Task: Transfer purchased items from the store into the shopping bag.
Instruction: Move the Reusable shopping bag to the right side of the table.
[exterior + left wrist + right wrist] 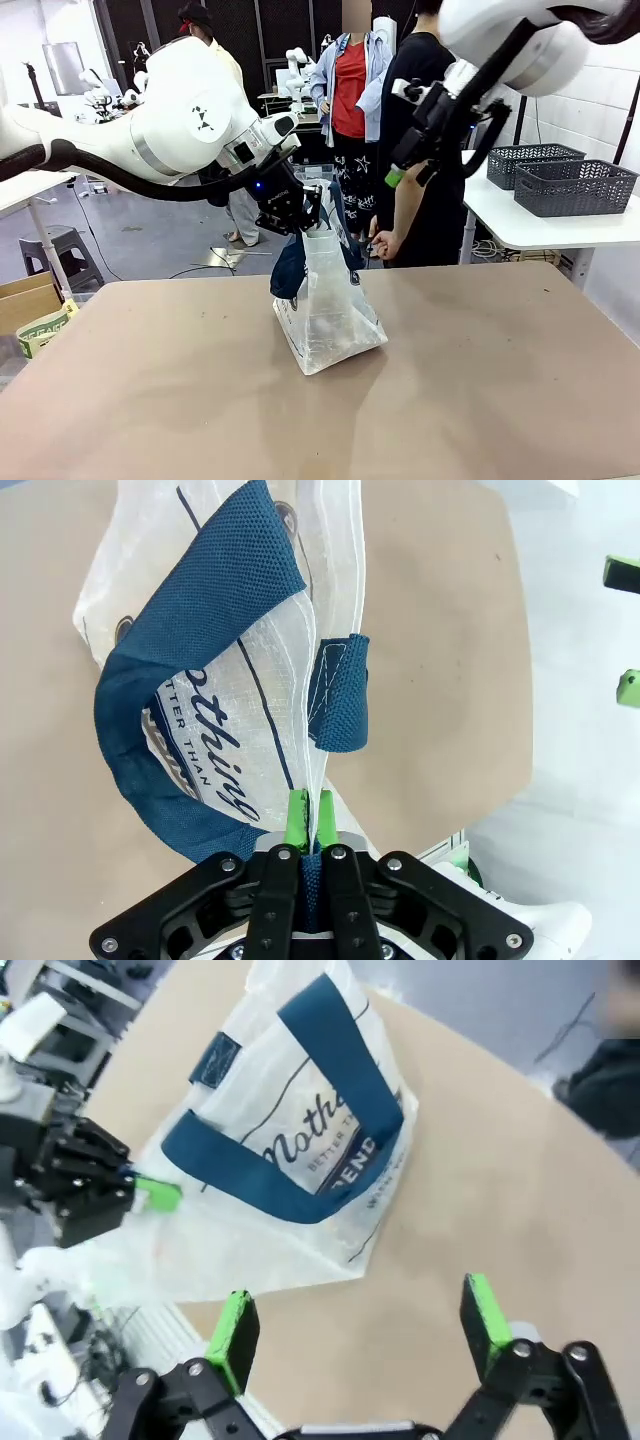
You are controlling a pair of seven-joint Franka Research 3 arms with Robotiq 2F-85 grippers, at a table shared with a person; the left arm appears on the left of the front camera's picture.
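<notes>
The shopping bag (328, 305) stands on the brown table, white printed plastic with navy strap handles. My left gripper (310, 222) is shut on the bag's rim and holds it up; in the left wrist view the green pads (296, 820) pinch the thin plastic edge of the bag (240, 650). My right gripper (410, 176) hangs open in the air above and to the right of the bag, empty. Seen from the right wrist, the open right gripper (360, 1325) looks down on the bag (300, 1160), with the left gripper (95, 1185) at the bag's edge. The purchased items are out of view.
A person (420, 150) stands at the far side of the table, one hand (383, 243) low near the bag. Two dark grey mesh baskets (570, 185) sit on a white side table (520, 225) at the right. The brown tabletop (480, 390) stretches around the bag.
</notes>
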